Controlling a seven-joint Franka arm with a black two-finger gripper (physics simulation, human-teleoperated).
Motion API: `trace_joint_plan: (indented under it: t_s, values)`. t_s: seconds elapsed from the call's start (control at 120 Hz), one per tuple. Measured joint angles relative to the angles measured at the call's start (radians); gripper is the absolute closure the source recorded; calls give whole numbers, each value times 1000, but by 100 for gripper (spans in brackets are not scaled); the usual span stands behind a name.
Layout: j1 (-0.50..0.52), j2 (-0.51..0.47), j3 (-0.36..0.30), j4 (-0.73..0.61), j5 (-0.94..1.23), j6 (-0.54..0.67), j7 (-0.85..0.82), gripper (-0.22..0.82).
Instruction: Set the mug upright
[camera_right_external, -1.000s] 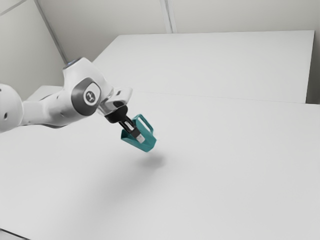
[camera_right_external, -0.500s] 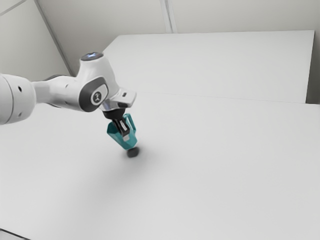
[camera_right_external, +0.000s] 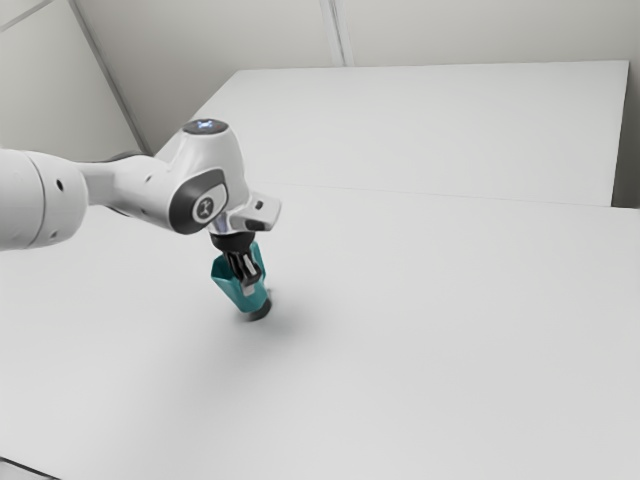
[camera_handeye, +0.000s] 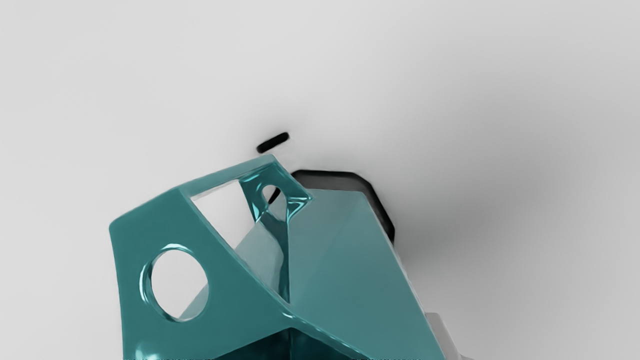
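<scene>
Left of center in the exterior view, the claw (camera_right_external: 248, 284), parted by the mug's width, grips the mug (camera_right_external: 236, 290). Glossy, faceted and teal, it tilts low at the smooth, pale desk (camera_right_external: 450, 350).

I lose the arm (camera_right_external: 140, 188) past the exterior view's left edge, the gripper (camera_right_external: 248, 284) hides part of the mug (camera_right_external: 232, 284) there, and my wrist view's edge crops the mug and one fingertip (camera_handeye: 440, 334).
</scene>
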Motion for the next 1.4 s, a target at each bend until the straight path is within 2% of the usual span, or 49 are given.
trace_joint_plan:
  t_s: [0.667, 1.075, 1.275, 1.4]
  values:
    - [1, 21, 0, -2, 2, 9, -52, 78]
    - [3, 20, 0, -1, -4, 7, -54, 47]
    - [5, 10, 0, 3, -4, 7, -52, 36]
    - [6, 1, -1, 14, -5, 7, -51, 25]
